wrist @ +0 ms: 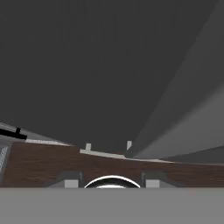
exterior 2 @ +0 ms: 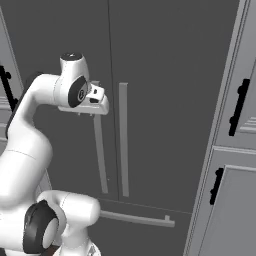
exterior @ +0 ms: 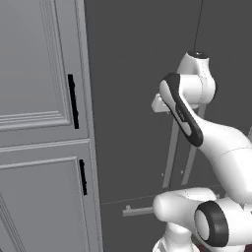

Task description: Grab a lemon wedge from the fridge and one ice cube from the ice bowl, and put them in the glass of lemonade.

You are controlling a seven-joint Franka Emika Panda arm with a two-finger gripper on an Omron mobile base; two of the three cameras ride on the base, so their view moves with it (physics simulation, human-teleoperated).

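1. I see the fridge [exterior 2: 165, 75] straight ahead of the base, both dark grey doors shut, the seam between them running down the middle.
2. Its 2 long silver handles [exterior 2: 123, 140] hang upright on either side of that seam; a horizontal drawer handle [exterior 2: 137, 219] sits below them on the lower drawer.
3. The gripper [exterior 2: 95, 102] is up against the top of the left-door handle in the right base view; in the left base view I see the hand [exterior: 162, 104] at the top of those same handles.
4. I cannot tell from either base view whether the fingers are around the handle or just beside it, nor how wide they stand.
5. In the hand view the 2 finger tips [wrist: 70, 179] rise at the bottom, set apart, with the dark fridge face beyond them and a brown wood-grain floor [wrist: 39, 168] band across the lower part.
6. Light grey panelled cabinets [exterior: 34, 98] with black handles [exterior: 73, 101] flank the fridge on both sides.
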